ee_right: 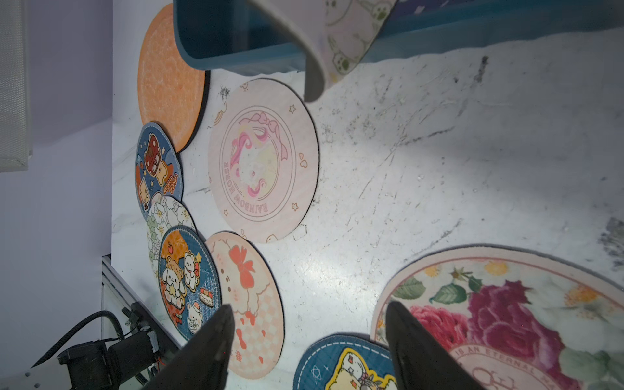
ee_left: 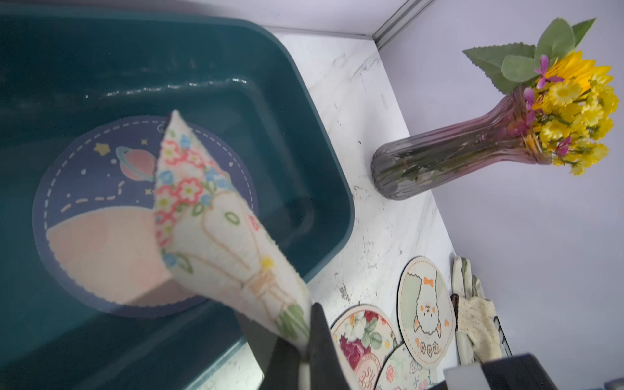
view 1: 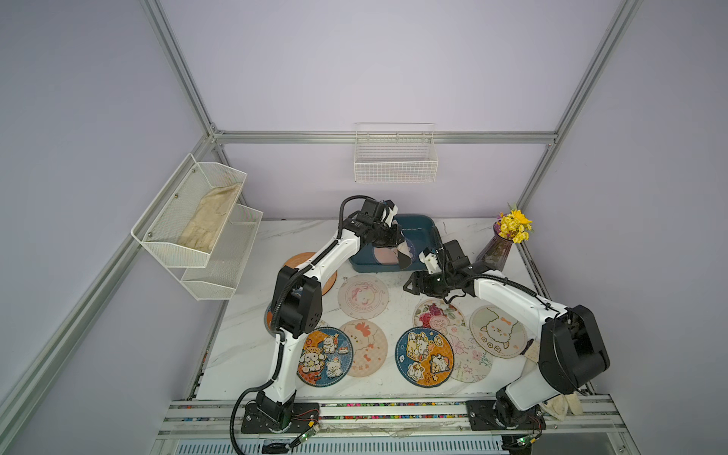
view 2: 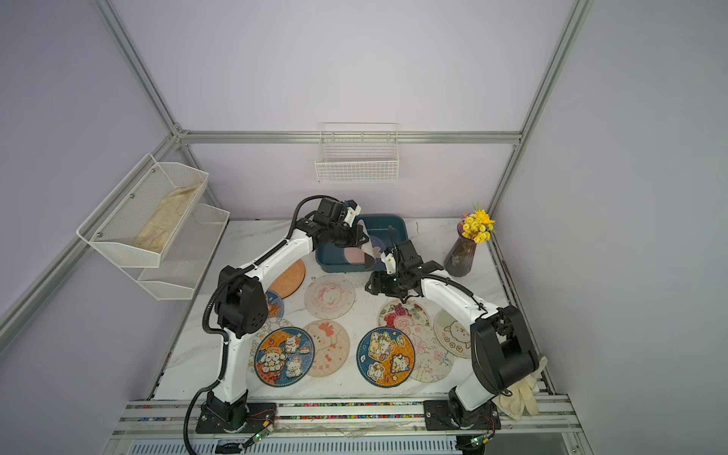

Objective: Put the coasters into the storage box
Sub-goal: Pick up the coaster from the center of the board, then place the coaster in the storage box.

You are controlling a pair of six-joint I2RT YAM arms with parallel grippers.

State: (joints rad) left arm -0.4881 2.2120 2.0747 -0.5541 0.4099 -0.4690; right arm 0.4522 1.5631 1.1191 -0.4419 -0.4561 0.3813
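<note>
- Coaster point(ee_left: 216, 236), cream floral, folded: pinched edge hidden inside left gripper point(ee_left: 305, 351), which we see clenched on it; long axis runs from the jaws out over storage box point(ee_left: 320, 141).
- Right gripper point(ee_right: 309, 305): released, empty.

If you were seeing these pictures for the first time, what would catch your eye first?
Most striking is the left gripper, shut on a curled floral coaster above the teal storage box, where a navy space-print coaster already lies. Next come the colourful coasters spread over the marble table in front of it, and the vase of yellow flowers at the far right corner.
</note>
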